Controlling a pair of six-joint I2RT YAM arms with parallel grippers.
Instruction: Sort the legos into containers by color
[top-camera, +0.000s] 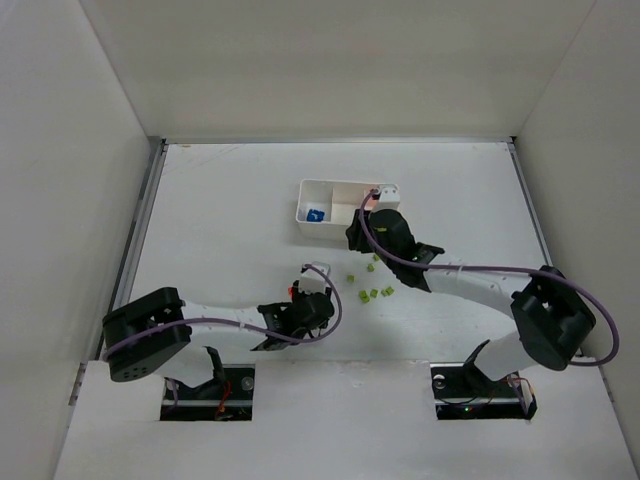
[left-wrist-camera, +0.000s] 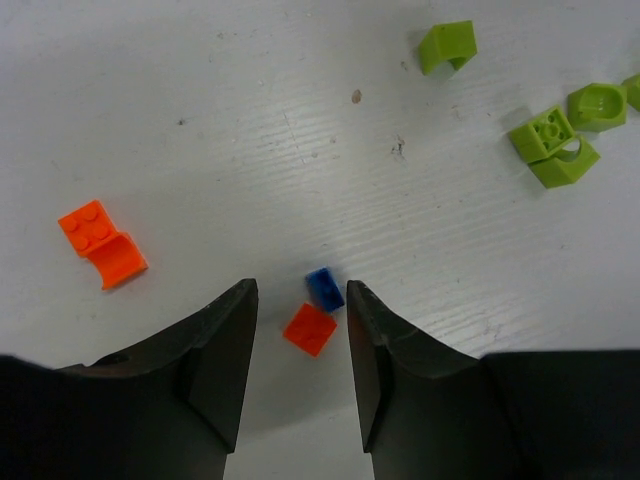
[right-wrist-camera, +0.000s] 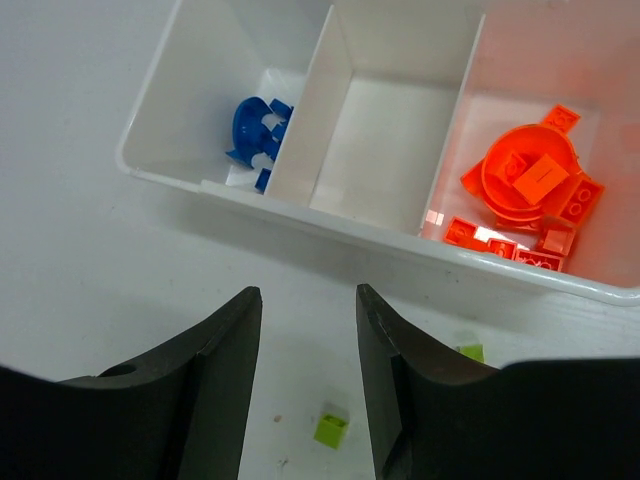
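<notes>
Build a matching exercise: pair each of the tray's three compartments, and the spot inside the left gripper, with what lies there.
Places
1. Tray compartment at left in the right wrist view
2. Middle compartment
3. Compartment at right in that view
4. Table inside the open left gripper

Contents
a. orange-red pieces
b. nothing
c. blue pieces
d. one blue brick and one orange-red brick

Pairs: 1-c, 2-b, 3-a, 4-d
</notes>
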